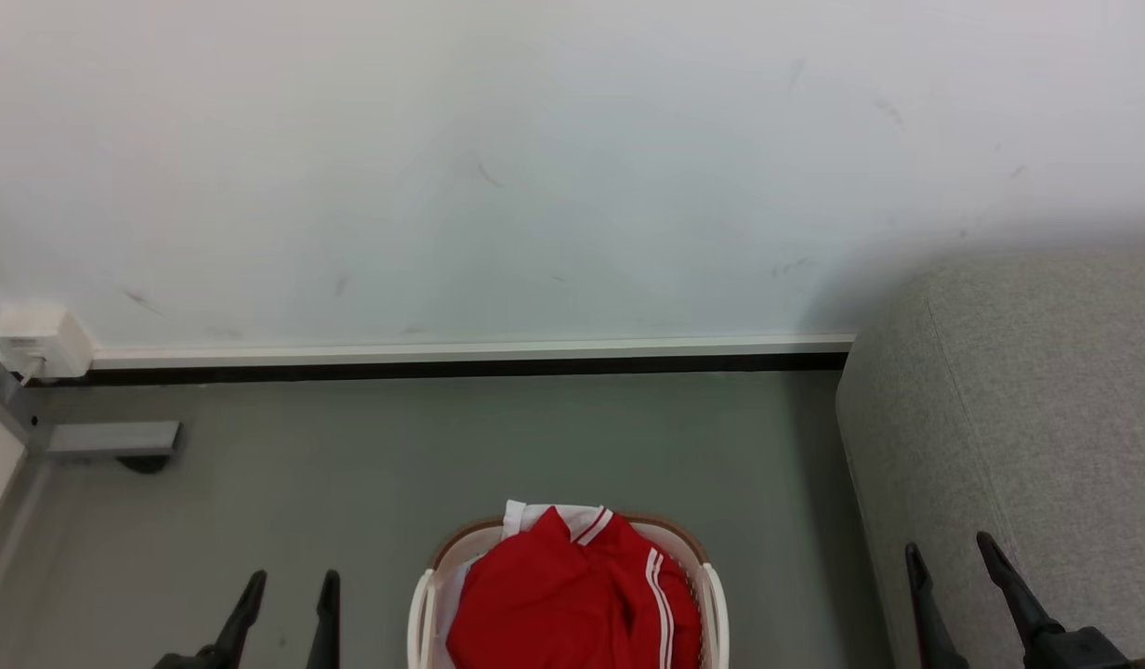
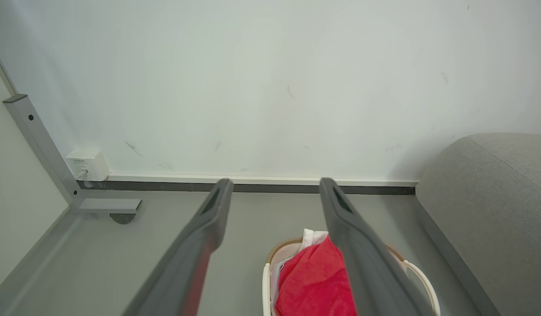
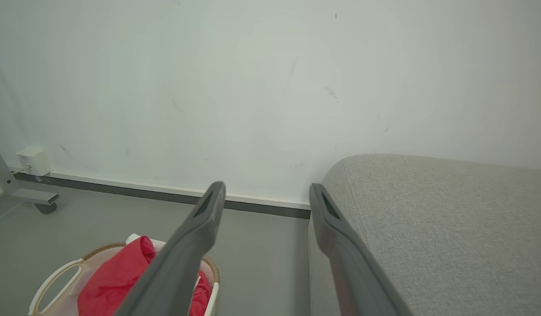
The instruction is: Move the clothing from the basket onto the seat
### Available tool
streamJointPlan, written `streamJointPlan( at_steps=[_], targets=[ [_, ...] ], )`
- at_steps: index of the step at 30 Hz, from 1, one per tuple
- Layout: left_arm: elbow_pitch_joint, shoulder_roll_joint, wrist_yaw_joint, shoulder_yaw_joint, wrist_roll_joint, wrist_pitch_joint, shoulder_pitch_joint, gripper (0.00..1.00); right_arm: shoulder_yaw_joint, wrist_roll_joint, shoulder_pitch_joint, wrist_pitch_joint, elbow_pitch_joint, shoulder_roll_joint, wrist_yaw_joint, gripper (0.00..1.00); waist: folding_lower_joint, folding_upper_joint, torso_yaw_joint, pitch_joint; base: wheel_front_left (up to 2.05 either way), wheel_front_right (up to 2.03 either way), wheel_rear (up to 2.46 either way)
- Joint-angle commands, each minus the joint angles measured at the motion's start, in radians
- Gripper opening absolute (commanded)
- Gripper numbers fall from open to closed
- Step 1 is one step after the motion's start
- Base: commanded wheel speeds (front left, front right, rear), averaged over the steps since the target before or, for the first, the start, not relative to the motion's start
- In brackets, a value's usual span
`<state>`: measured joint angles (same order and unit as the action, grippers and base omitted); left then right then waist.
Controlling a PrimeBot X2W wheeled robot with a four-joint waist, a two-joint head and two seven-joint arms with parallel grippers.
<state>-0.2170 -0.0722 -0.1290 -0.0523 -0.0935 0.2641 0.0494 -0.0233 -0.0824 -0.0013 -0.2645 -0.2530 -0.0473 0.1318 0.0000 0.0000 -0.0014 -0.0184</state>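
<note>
Head view: a white oval basket [image 1: 714, 595] with a brown braided rim sits on the grey floor [image 1: 442, 446], centred at the bottom of the view and close to the robot. The clothing [image 1: 563, 599] is heaped inside it, bright red with thin white stripes and a white trim edge poking up at the far rim. The light grey seat [image 1: 1028, 409] rises just to the robot's right, likely so the carry across is short. The left gripper [image 1: 294, 578] and right gripper [image 1: 949, 546] flank the basket, fingers spread and empty, touching nothing.

Left wrist view: the left gripper [image 2: 275, 182], its fingers parted, points toward the wall, with the red clothing [image 2: 314, 276] low between them in the basket [image 2: 422, 281].

Right wrist view: the right gripper [image 3: 266, 185], its fingers also parted, hangs over the seat's [image 3: 428, 219] edge, with the basket [image 3: 55, 281] and its crumpled red heap [image 3: 117, 276] off to one side. Nothing looks moved yet.
</note>
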Motion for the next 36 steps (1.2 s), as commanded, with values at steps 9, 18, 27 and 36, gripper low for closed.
streamJointPlan(
  at_steps=[9, 18, 27, 36],
  targets=[
    [-0.021, -0.030, -0.001, 0.048, -0.024, 0.001, -0.061, 1.00, -0.003, -0.001, -0.050, 0.000, 0.035, -0.006, -0.002, 1.00, 0.0000, 0.0000, -0.039, -0.083, 0.00, 0.00, 0.00],
    [-0.158, -0.084, -0.001, 0.174, -0.033, 0.001, -0.237, 1.00, -0.014, -0.006, -0.142, 0.000, 0.089, -0.005, -0.002, 1.00, 0.0000, 0.0000, -0.094, -0.240, 0.00, 0.00, 0.00],
    [-0.407, -0.139, -0.001, 0.364, -0.062, -0.027, -0.482, 1.00, -0.038, -0.021, -0.245, 0.000, 0.148, -0.004, -0.002, 1.00, 0.0000, 0.0000, -0.151, -0.419, 0.00, 0.00, 0.00],
    [-0.588, -0.224, -0.001, 0.513, -0.089, -0.094, -0.694, 1.00, -0.062, -0.033, -0.322, 0.000, 0.216, -0.004, -0.002, 1.00, 0.0000, 0.0000, -0.201, -0.588, 0.00, 0.00, 0.00]
  ],
)
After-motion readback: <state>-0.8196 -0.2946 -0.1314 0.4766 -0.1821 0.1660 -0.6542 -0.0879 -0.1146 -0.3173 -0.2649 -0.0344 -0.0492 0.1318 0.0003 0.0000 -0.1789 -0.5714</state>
